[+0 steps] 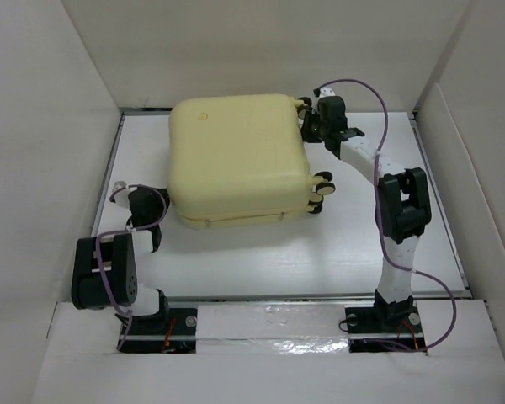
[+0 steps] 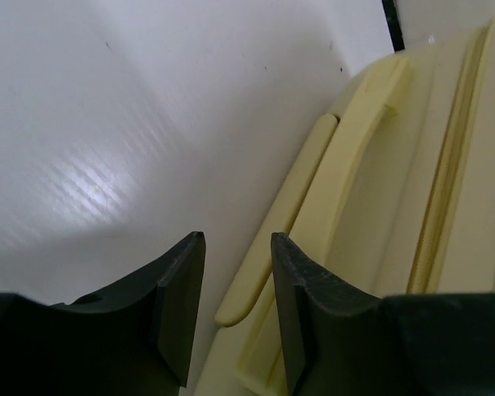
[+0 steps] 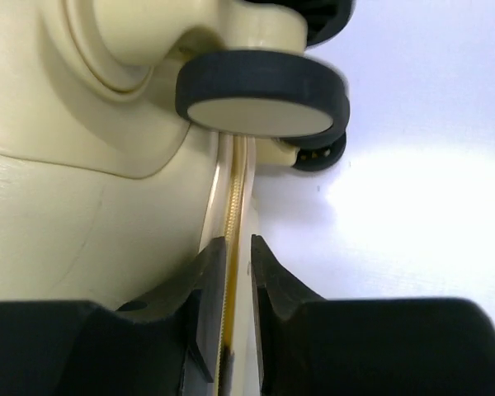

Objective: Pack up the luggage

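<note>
Toward the back of the white worktop (image 1: 261, 261) the luggage (image 1: 236, 156) lies flat and closed, its caster wheels (image 3: 264, 87) at the right-hand end. Its moulded shell looks stiff and glossy. I judge it far too broad for either tool to span, and likely to skid across the smooth surface rather than lift if pushed. Its weight cannot be read from these views. The usable holds are its thin parts: the slim carry handle (image 2: 280, 219) on the left-hand side, and the zip seam (image 3: 235, 190) running round the rim. The left tool (image 2: 237, 239) hovers beside that handle with its jaws apart and nothing between them. The right tool (image 3: 237, 243) sits astride the zip seam below a wheel, with only a narrow gap. Whether it pinches the seam I cannot tell.
</note>
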Robot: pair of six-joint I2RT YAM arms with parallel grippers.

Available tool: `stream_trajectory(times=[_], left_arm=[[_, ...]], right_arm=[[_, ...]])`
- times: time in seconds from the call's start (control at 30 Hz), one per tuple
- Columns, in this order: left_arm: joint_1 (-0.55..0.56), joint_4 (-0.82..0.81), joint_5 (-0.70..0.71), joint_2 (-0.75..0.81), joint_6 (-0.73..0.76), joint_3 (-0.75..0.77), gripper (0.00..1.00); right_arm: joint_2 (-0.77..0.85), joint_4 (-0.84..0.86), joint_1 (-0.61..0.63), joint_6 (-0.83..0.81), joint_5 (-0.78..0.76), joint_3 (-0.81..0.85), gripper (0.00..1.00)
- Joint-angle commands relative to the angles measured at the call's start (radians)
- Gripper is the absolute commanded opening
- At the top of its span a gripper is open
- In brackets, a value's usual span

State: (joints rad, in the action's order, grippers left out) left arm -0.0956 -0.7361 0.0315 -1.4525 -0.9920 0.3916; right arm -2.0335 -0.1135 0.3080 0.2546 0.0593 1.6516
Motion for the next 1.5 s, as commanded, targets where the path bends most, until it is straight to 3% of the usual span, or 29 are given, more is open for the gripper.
stream_trajectory(times=[0.0,0.13,0.17,0.27,0.37,0.53,0.67,0.8,0.83,0.9,0.93,0.97,1.0,1.07,1.13,1.2,1.3,1.33,1.43,1.47], left_arm=[[0.155,0.004,-0.142,0.119,0.101,-0.056,0.35],[0.336,0.087,-0.107,0.243,0.133,-0.092,0.35],[0.414,0.096,-0.079,0.285,0.115,-0.117,0.35],[0.503,0.112,-0.065,0.331,0.081,-0.152,0.35],[0.603,0.099,-0.059,0.362,0.03,-0.198,0.35],[0.791,0.116,0.046,0.408,-0.04,-0.227,0.37],[0.823,0.282,0.23,0.53,0.009,-0.154,0.41],[0.823,0.392,0.317,0.678,0.056,-0.134,0.43],[0.823,0.403,0.32,0.699,0.064,-0.137,0.43],[0.823,0.429,0.324,0.745,0.072,-0.146,0.42],[0.823,0.434,0.321,0.756,0.07,-0.152,0.4],[0.823,0.432,0.308,0.759,0.069,-0.166,0.38],[0.823,0.417,0.295,0.759,0.073,-0.174,0.36],[0.823,0.399,0.259,0.736,0.079,-0.188,0.23],[0.823,0.37,0.237,0.718,0.107,-0.188,0.13],[0.823,0.333,0.206,0.695,0.124,-0.189,0.11],[0.823,0.313,0.179,0.661,0.162,-0.174,0.16],[0.823,0.317,0.179,0.65,0.168,-0.166,0.23],[0.813,0.304,0.168,0.624,0.176,-0.163,0.41],[0.804,0.29,0.135,0.612,0.182,-0.169,0.44]], right_arm=[[-0.037,-0.038,0.069,-0.008,0.152,0.196,0.28],[-0.1,-0.115,0.06,-0.047,0.157,0.312,0.37],[-0.108,-0.135,0.034,-0.048,0.171,0.332,0.42],[-0.163,-0.22,0.016,-0.052,0.264,0.442,0.54],[-0.22,-0.331,0.003,-0.089,0.263,0.582,0.56],[-0.199,-0.328,-0.006,-0.092,0.301,0.594,0.64],[-0.098,-0.27,-0.017,-0.098,0.338,0.528,0.69],[0.146,-0.075,-0.041,-0.071,0.39,0.265,0.68],[0.27,-0.03,-0.056,-0.051,0.399,0.126,0.67],[0.407,0.12,-0.072,-0.025,0.416,-0.039,0.56],[0.476,0.188,-0.081,0.004,0.416,-0.22,0.5],[0.612,0.239,-0.081,0.018,0.404,-0.31,0.26],[0.678,0.329,-0.081,0.028,0.396,-0.4,0.16],[0.798,0.402,-0.054,0.032,0.38,-0.653,0.0],[0.944,0.458,0.002,0.043,0.353,-0.804,0.0],[1.062,0.517,0.046,0.043,0.349,-1.007,0.0],[1.211,0.538,0.134,0.048,0.307,-1.202,0.0],[1.245,0.532,0.172,0.051,0.288,-1.237,0.0],[1.353,0.518,0.216,0.073,0.197,-1.348,0.22],[1.366,0.532,0.227,0.087,0.153,-1.374,0.35]])
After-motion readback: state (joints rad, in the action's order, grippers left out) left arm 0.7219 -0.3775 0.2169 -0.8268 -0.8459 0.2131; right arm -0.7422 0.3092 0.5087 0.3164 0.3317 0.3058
